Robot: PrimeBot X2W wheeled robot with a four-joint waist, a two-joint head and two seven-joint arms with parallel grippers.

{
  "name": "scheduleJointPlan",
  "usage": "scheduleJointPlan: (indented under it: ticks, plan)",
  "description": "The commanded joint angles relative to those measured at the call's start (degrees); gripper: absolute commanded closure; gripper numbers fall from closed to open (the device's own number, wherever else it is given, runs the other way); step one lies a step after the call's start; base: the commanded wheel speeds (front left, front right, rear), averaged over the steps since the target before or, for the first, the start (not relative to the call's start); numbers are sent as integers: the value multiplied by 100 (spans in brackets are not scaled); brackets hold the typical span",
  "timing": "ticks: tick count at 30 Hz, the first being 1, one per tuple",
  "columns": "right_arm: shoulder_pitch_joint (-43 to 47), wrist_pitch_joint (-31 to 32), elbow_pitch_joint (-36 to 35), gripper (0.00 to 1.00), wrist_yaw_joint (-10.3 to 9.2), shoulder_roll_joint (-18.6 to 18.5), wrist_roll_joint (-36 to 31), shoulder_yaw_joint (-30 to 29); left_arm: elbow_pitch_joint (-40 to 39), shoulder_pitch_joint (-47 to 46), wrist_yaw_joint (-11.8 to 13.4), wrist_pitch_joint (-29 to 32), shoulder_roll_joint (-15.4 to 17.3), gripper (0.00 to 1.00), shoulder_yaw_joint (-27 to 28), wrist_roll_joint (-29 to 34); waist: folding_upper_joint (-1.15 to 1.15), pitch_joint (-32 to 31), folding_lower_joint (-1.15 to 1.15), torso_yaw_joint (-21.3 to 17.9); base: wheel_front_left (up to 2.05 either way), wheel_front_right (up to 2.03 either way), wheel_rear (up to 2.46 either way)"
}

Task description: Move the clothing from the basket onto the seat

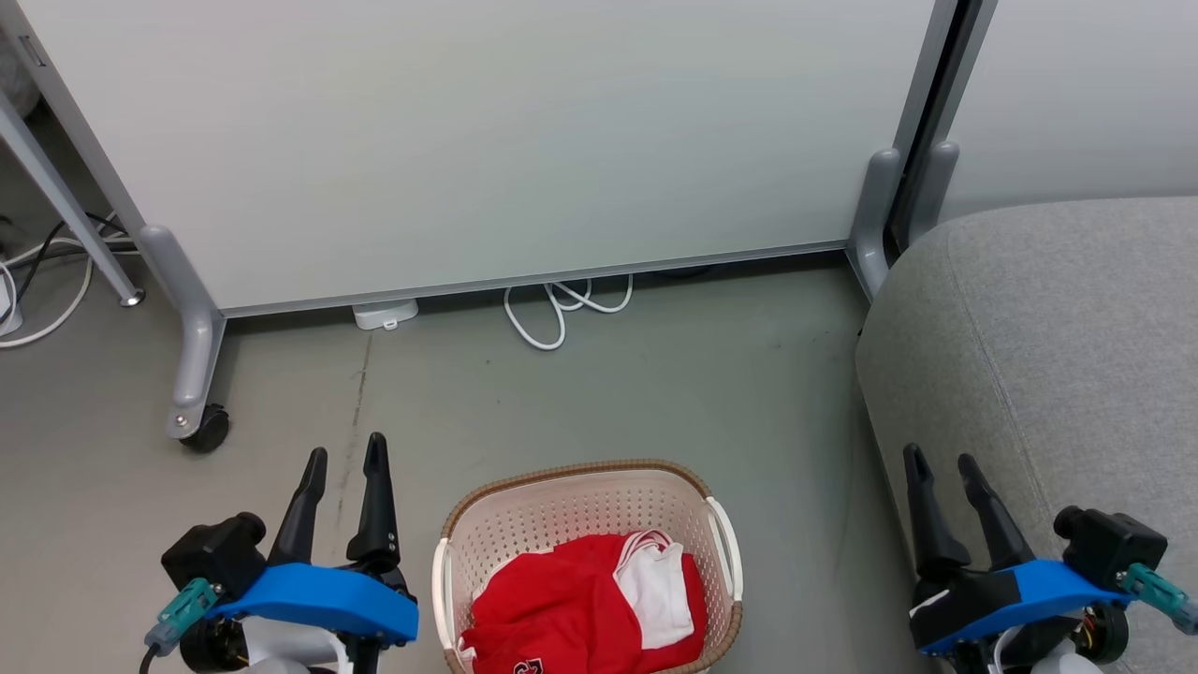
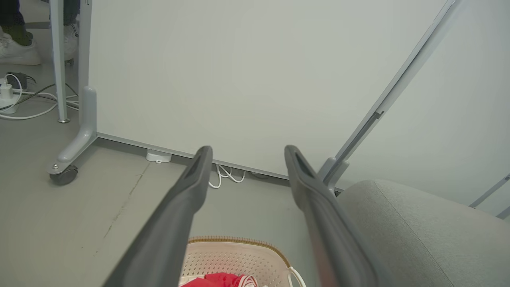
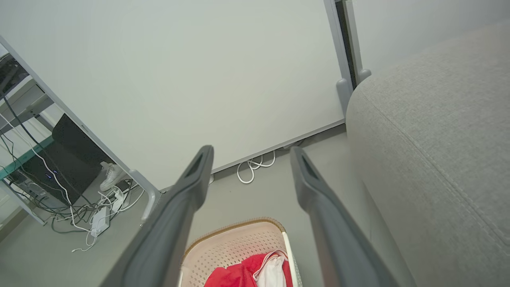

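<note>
Red clothing (image 1: 571,608) with white trim lies bunched inside the cream basket (image 1: 562,482) on the floor at the bottom centre of the head view. The basket (image 3: 235,241) and the clothing (image 3: 243,275) also sit low in the right wrist view, and the basket rim (image 2: 235,241) in the left wrist view. The grey seat (image 1: 1067,346) stands to the basket's right. My left gripper (image 1: 343,456) hangs open left of the basket, holding nothing. My right gripper (image 1: 941,461) is open over the seat's left edge, also with nothing in it.
A white panel on castors (image 1: 468,140) stands behind the basket, its wheel (image 1: 208,429) at the left. A white cable (image 1: 562,309) loops under it. More cables (image 3: 91,207) and a person's white shoe (image 3: 111,175) lie beyond the panel's left end.
</note>
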Motion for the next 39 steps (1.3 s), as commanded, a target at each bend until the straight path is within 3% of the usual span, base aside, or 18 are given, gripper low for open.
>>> scheduleJointPlan:
  ticks: [1, 39]
  plan:
    - [-138, -61, -4, 0, 10, -40, -178, 9, -37, -123, -40, -64, 18, 0, -30, 158, 0, 0, 0, 1, 0, 0, 0]
    - [-217, -519, 346, 0, 9, -47, -2116, 29, 284, -203, -78, -519, -8, 0, -196, 1382, 0, -24, 0, 68, 0, 0, 0]
